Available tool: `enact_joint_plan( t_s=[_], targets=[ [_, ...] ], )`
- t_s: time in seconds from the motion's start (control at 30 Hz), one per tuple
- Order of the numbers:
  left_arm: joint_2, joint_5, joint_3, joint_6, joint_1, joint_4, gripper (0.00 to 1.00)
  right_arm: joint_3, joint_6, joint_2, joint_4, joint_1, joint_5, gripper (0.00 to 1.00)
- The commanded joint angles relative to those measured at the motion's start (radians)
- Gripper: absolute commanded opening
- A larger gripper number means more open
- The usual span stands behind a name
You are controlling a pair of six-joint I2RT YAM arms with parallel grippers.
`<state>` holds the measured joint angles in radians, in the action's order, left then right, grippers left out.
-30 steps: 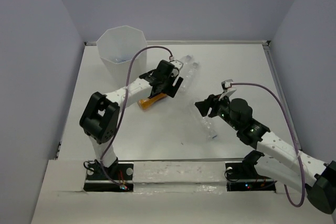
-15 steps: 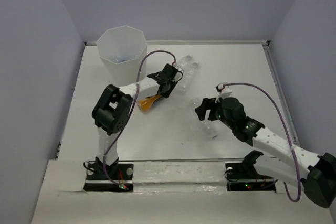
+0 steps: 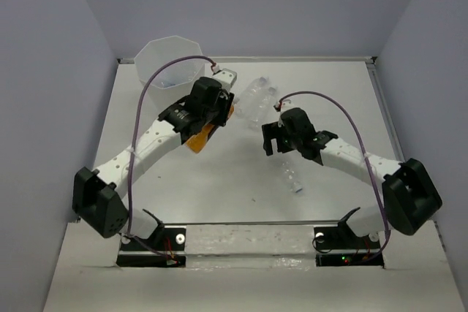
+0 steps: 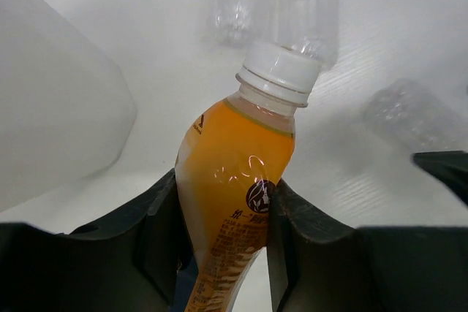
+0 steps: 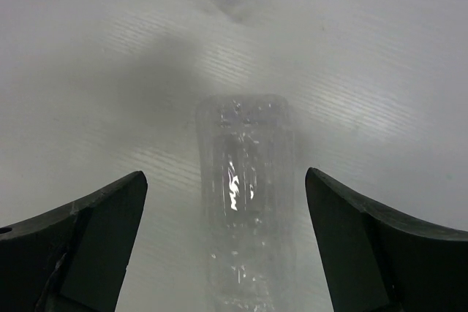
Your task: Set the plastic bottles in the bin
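Observation:
My left gripper (image 4: 223, 228) is shut on the orange bottle (image 4: 234, 173), both fingers pressed on its labelled body, its white cap (image 4: 279, 72) pointing away. From above, this gripper (image 3: 212, 120) and the orange bottle (image 3: 195, 141) are just right of the white faceted bin (image 3: 170, 63). The bin's wall (image 4: 51, 107) fills the left of the left wrist view. My right gripper (image 5: 227, 202) is open, with a clear crinkled bottle (image 5: 245, 195) lying lengthwise between its fingers, untouched. Two clear bottles (image 3: 257, 96) lie side by side behind it; another (image 3: 294, 177) lies nearer the front.
The white table (image 3: 329, 93) is boxed in by grey walls, with a raised edge on the right side (image 3: 380, 100). In the left wrist view a clear bottle (image 4: 413, 115) lies close to a dark part of the right arm (image 4: 446, 169). Purple cables loop over both arms.
My left gripper has shut on the orange bottle and its arm has stretched out towards the bin. My right gripper has opened and moved down over a clear bottle.

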<state>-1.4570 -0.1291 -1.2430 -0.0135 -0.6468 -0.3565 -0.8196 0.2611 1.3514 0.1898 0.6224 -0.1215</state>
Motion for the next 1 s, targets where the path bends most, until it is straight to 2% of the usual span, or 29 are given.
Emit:
enact_joint_plan(
  t_s=[0.0,0.2,0.37,0.53,0.57,0.67,0.77,0.97],
  targets=[
    [0.108,0.030,-0.096,-0.097,-0.004,0.011,0.20,-0.149,-0.065,0.138,0.054,-0.003,0.045,0.95],
    [0.217,-0.029,-0.240,-0.160,0.007,0.175,0.22,-0.237,-0.076,0.311,0.073,-0.003,0.031,0.90],
    [0.276,-0.233,-0.263,-0.192,0.050,0.318,0.26,-0.244,-0.083,0.359,0.094,-0.003,0.023,0.88],
    [0.305,-0.254,-0.260,-0.223,0.192,0.473,0.29,-0.208,-0.077,0.348,0.097,-0.003,0.075,0.70],
    [0.296,-0.247,-0.262,-0.233,0.217,0.491,0.29,-0.202,-0.071,0.339,0.094,-0.003,0.101,0.64],
    [0.270,-0.250,-0.259,-0.249,0.305,0.563,0.29,-0.165,-0.059,0.270,0.071,0.008,0.114,0.64],
    [0.210,-0.247,-0.237,-0.249,0.366,0.689,0.29,-0.130,-0.048,0.159,0.040,0.052,0.193,0.62],
    [0.057,-0.244,-0.243,-0.238,0.438,0.813,0.30,-0.092,-0.033,-0.068,-0.006,0.108,0.247,0.56]
  ],
)
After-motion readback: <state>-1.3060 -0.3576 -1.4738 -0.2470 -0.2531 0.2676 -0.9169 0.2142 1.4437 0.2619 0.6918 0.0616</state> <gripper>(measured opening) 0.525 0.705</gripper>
